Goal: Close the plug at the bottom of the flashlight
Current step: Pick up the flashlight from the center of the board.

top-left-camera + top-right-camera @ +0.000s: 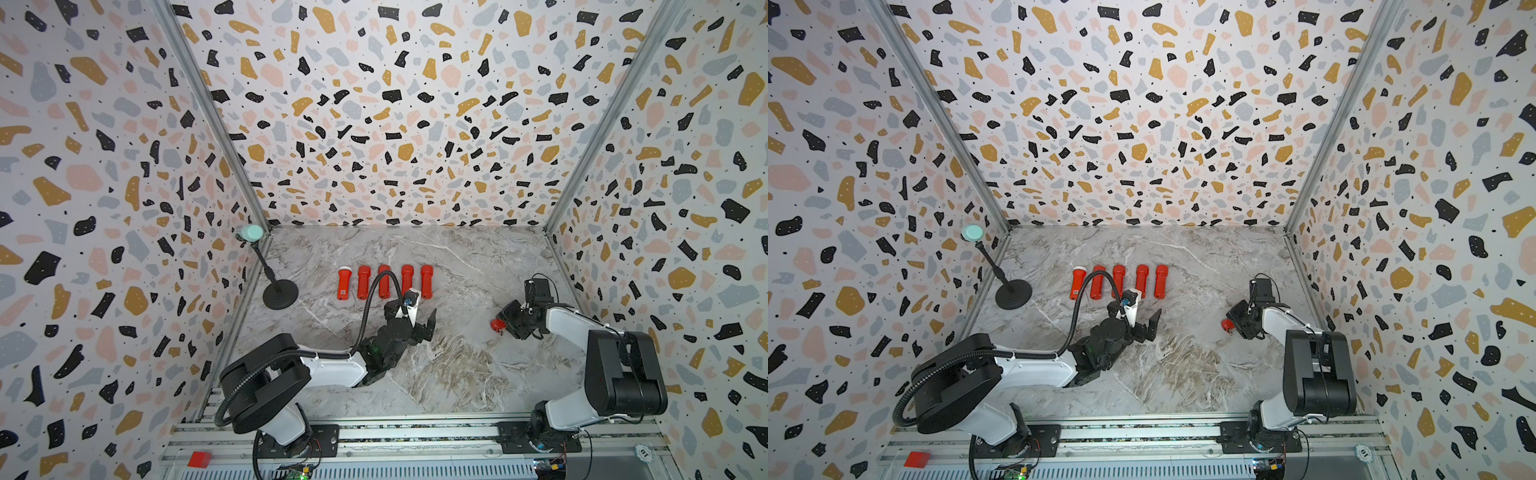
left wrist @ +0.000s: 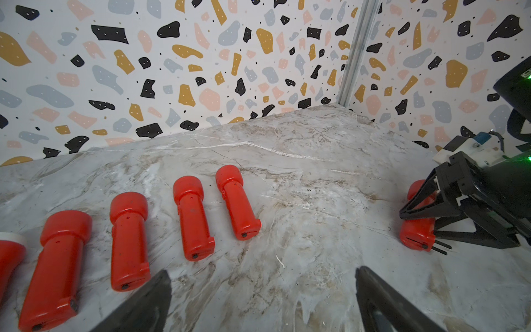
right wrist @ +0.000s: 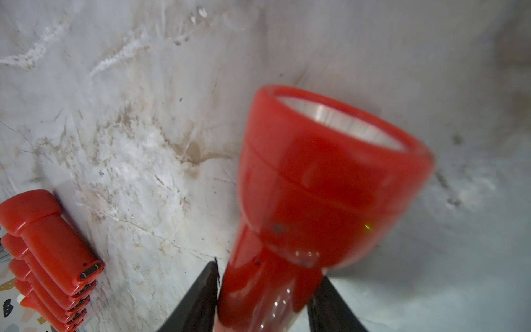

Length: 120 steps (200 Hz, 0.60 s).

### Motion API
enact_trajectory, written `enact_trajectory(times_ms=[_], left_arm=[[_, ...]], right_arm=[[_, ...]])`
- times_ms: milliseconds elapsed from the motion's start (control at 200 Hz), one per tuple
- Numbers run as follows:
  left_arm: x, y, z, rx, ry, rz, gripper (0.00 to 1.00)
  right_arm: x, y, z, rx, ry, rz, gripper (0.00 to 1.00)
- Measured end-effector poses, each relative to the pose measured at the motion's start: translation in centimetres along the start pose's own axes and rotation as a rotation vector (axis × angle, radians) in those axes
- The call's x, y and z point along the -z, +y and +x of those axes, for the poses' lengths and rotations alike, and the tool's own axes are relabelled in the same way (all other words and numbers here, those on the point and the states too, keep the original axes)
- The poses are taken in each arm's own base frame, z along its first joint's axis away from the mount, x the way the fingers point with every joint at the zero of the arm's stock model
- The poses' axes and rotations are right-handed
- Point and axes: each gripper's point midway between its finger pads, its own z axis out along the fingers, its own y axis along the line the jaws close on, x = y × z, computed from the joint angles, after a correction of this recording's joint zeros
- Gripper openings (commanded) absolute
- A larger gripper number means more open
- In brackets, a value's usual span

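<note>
A marble bench (image 1: pixel 457 365) is shown from above. A row of five red flashlights (image 2: pixel 189 218) is laid near its back, and no prongs are seen on them. The left hand (image 2: pixel 263 276) is held wide apart. A sixth flashlight (image 3: pixel 324 178), well right of the row, seems clamped in the right hand (image 3: pixel 268 270). Its plug prongs (image 2: pixel 441 247) are seen sticking out, so the closing is judged not yet done.

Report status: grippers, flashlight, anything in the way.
Left gripper open, empty. Right gripper straddling flashlight, grip unconfirmed. Plug prongs sticking out, not closed. Spare flashlights lie apart, nothing in the way.
</note>
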Motion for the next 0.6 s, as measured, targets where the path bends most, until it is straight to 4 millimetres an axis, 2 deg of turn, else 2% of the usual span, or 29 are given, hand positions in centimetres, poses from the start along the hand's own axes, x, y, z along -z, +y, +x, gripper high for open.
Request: enact_trajectory(times_ms=[185,601], left_arm=[[0.01,-0.05,0.01,0.000,0.000,0.001,1.00],[0.01,-0.09,0.08,-0.001,0.001,0.002,1.00]], right_arm=[[-0.06,0.06,0.12,-0.007,0.003,0.000,0.46],[0.25,-0.59,0.66,0.005,0.012,0.020,0.47]])
